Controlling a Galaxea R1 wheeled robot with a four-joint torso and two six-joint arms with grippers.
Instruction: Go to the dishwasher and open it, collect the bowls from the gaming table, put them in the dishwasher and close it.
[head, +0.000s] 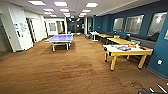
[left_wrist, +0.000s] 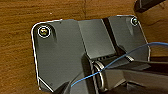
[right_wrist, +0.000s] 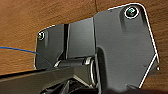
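**Rolling across the lounge, the yellow table ahead on the right**

From where I stand the robot is between jobs, driving over the brown carpet (head: 62, 72) with nothing near it to handle. My reading is that this is the leg towards the gaming table (head: 127, 51), since that table sits ahead and to the right, close to the blue wall (head: 160, 47), and there is no dishwasher anywhere in this room as far as I can see. A few small things, orange and dark, lie on its white top; they may include the bowls, but they are too blurred to name.

Getting there would call for a swing to the right and a stop square to the table's long side, near enough for the arms to reach over the yellow rim.

As for the grippers, I cannot tell how far either is open, or whether either carries anything: both wrist cameras look down past the robot's own dark plate at carpet.

Further off, left of centre, stands a table-tennis table (head: 60, 38), and beyond the gaming table more yellow tables (head: 120, 40) run along the wall.
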